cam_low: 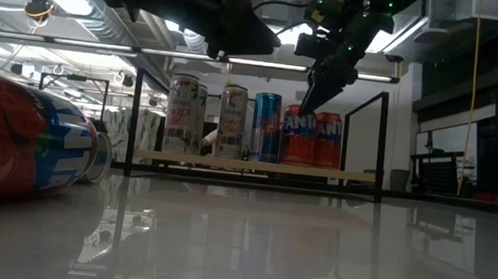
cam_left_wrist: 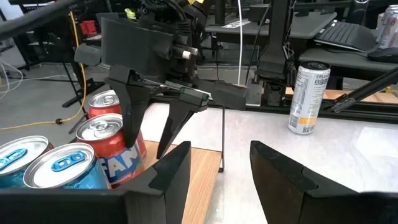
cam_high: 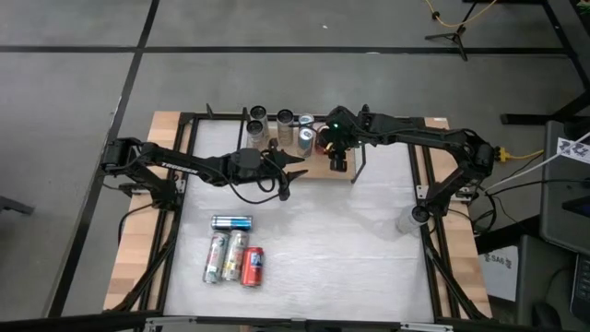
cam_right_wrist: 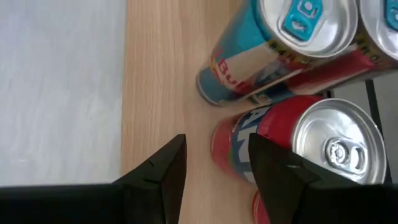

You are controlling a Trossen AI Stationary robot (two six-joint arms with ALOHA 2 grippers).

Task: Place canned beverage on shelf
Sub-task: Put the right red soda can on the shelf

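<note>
White tabletop [cam_high: 304, 240] fills the frame under both dark arms, which reach toward its twelve o'clock edge. At that edge stands the shelf [cam_high: 318, 169], carrying seven upright cans [cam_low: 232, 122]. Over the shelf's three o'clock end the right gripper [cam_high: 338, 163] points down, its jaws parted beside a red can [cam_right_wrist: 298, 146] without clasping it. Toward nine o'clock of it hovers the left gripper [cam_high: 293, 162], jaws apart and empty. Four more cans [cam_high: 234, 250] lie at eight o'clock; another [cam_high: 407, 221] stands near three o'clock.
</note>
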